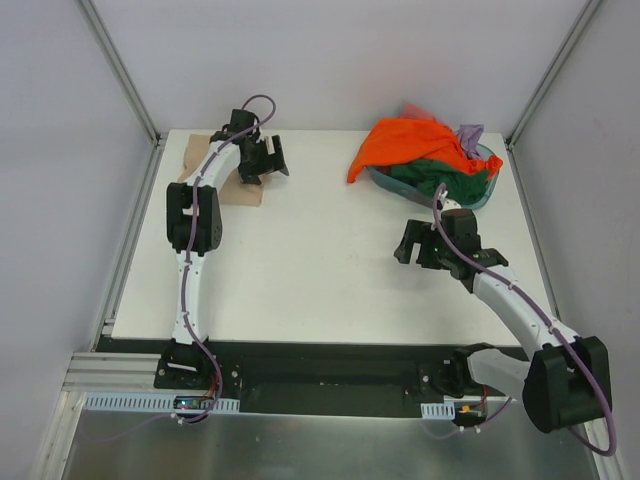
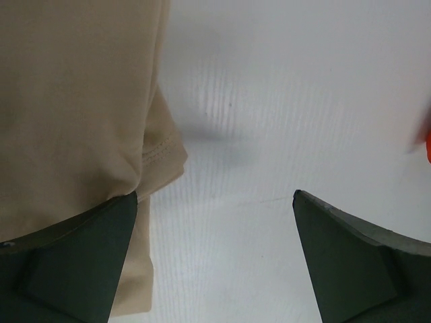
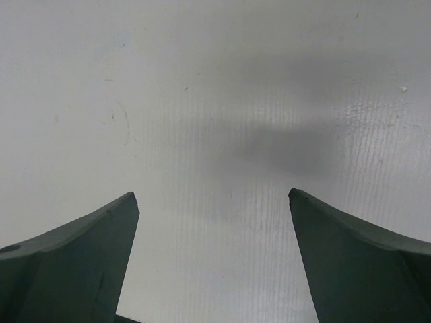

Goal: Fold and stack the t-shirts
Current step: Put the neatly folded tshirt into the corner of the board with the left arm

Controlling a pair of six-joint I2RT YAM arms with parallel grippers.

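A folded tan-beige t-shirt [image 1: 243, 192] lies at the table's back left, partly under my left arm. In the left wrist view the tan t-shirt [image 2: 74, 101] fills the left side, its hemmed edge beside the left finger. My left gripper [image 1: 262, 170] [image 2: 215, 202] is open and down at that shirt's right edge, with bare table between the fingers. At the back right, an orange t-shirt [image 1: 405, 145] drapes over a pile with a dark green one [image 1: 432, 176], a lilac one [image 1: 470, 132] and a pinkish red one [image 1: 415, 110]. My right gripper [image 1: 415, 250] [image 3: 214, 198] stands open and empty over bare table, in front of that pile.
The pile sits in a teal translucent basin [image 1: 486, 185] near the back right corner. The white table [image 1: 320, 250] is walled by grey panels at the back and both sides. A sliver of orange cloth [image 2: 426, 141] shows at the right edge of the left wrist view.
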